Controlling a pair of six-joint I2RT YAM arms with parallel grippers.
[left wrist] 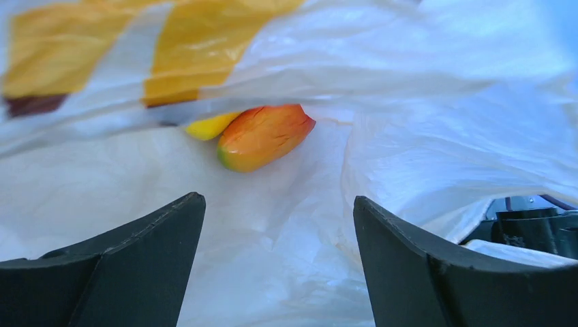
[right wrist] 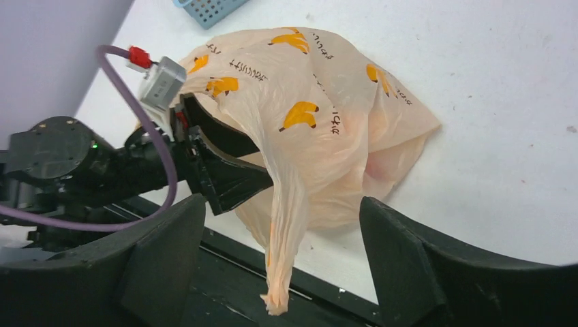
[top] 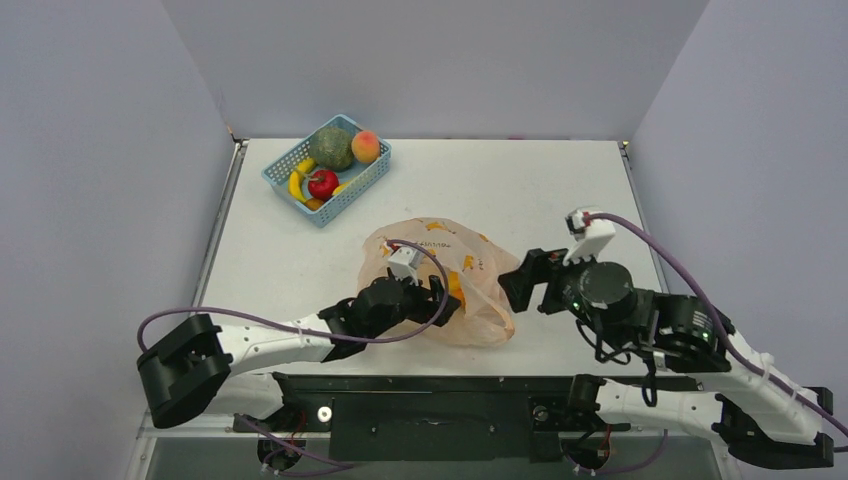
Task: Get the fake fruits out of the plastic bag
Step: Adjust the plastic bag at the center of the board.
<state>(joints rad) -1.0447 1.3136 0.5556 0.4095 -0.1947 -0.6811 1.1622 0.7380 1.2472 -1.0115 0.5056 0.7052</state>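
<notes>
Starting at the near edge: the left pincer (left wrist: 278,201) is shoved into the mouth of the bag (right wrist: 320,136). It's wide open with nothing between its fingers. Just ahead of it, on the bag's floor, lies an orange-red fruit (left wrist: 262,136), with a yellow fruit (left wrist: 210,126) tucked right behind, touching it. Neither is gripped yet.

The right pincer (right wrist: 281,204) sits at the bag's right side, also spread wide and holding nothing. A twisted handle (right wrist: 281,272) of the bag trails into the gap between its fingers, but they aren't pinching it.

The bag itself is slumped on the bench (top: 560,190) between the two arms, puffed up around the left one.

Way off at the far left corner is a blue basket (top: 350,200) with a green ball (top: 331,147), an apple (top: 322,183) and a few other bits. I can't tell if any of those came out of the bag.

Progress-wise I'd call it not finished: at least two fruits are inside, maybe more hidden under the folds. Left to do, I reckon: close on the orange-red one, pull it out, then go in for the rest. With nobody holding the bag, it might drag along.
</notes>
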